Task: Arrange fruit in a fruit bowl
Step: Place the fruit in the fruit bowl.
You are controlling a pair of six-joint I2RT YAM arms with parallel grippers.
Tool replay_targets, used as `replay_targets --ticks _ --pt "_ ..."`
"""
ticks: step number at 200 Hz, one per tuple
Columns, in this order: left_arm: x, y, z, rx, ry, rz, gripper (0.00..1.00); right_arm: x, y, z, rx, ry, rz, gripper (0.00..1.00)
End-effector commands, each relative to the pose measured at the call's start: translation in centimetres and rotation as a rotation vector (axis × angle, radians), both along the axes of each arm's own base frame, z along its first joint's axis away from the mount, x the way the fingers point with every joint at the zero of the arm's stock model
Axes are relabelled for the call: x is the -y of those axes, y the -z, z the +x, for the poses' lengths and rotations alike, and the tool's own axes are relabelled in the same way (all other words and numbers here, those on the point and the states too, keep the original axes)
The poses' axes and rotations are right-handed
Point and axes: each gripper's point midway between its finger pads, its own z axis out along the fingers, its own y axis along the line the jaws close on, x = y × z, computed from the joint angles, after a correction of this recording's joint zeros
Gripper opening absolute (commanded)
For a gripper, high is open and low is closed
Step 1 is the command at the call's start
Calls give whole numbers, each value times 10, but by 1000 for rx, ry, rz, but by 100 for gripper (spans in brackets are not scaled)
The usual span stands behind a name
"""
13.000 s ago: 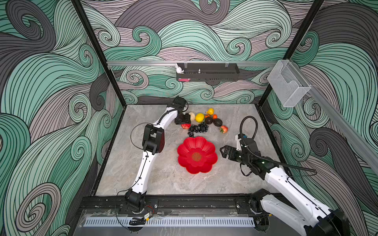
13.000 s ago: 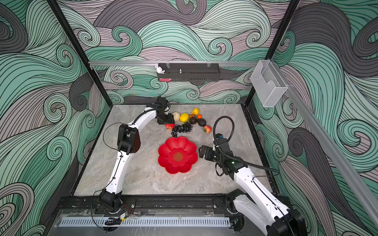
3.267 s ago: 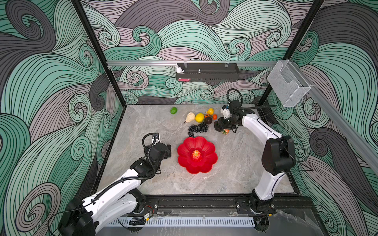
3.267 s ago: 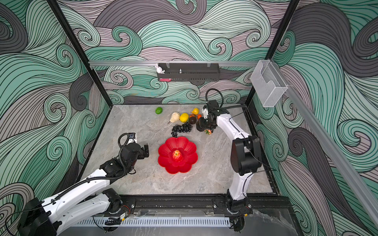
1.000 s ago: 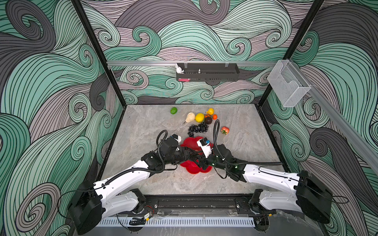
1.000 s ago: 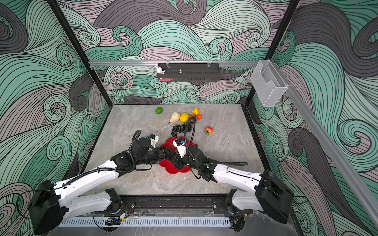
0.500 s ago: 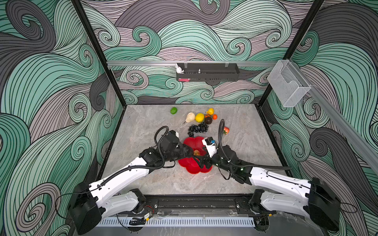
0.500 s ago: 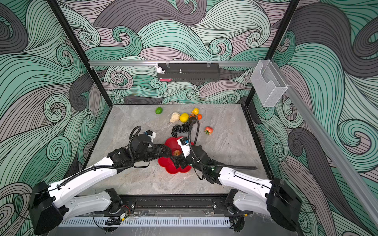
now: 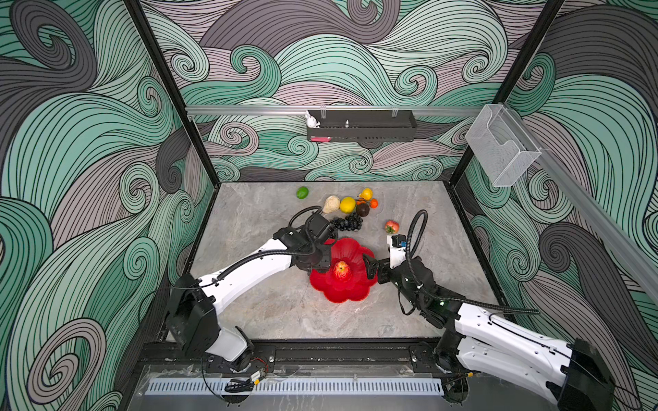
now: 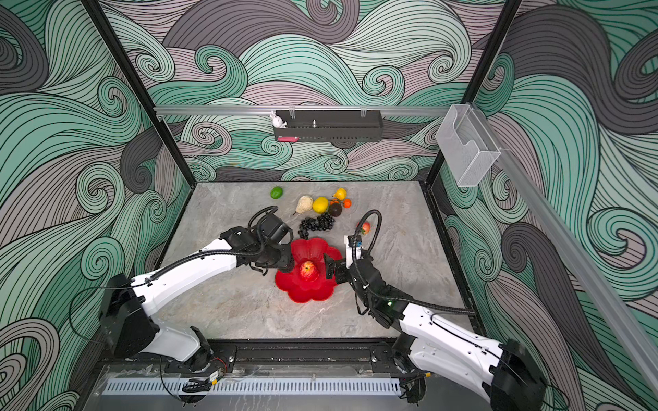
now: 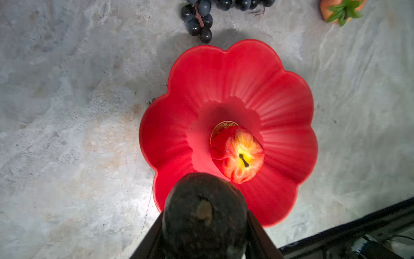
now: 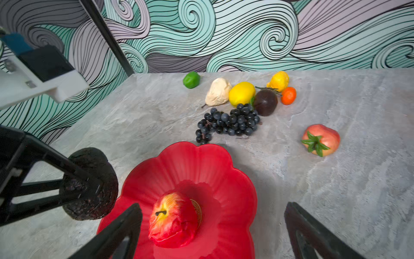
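left pincer (image 12: 89, 183) pinches the dark avocado (image 11: 205, 208) at the left rim of the red bowl (image 11: 224, 74) on the counter (image 9: 285, 313); the bowl's free floor beside the apple (image 12: 173, 219) lies just ahead of it, so the left arm is nearer. right pincer (image 12: 212, 205) hangs spread, empty, opposite.

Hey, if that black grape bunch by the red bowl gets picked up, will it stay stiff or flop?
Probably floppy: the grape bunch is many beads on thin stems, so gripped at one end it would likely sag. Spread flat, it likely won't roll. Its tail nearly reaches the fruit bowl, so pushing might nudge that.
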Motion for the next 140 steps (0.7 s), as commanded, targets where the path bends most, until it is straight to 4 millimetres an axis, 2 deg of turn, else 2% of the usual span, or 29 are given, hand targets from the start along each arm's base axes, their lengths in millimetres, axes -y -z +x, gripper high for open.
replay_targets --ticks 1,75,140 --pt "-12 12 -11 -86 60 135 47 16 7 2 -28 70 30 100" --pt "10 46 3 -192 58 116 46 21 15 5 -64 92 57 100" --pt "15 72 7 -256 44 101 47 33 14 4 -50 139 77 100"
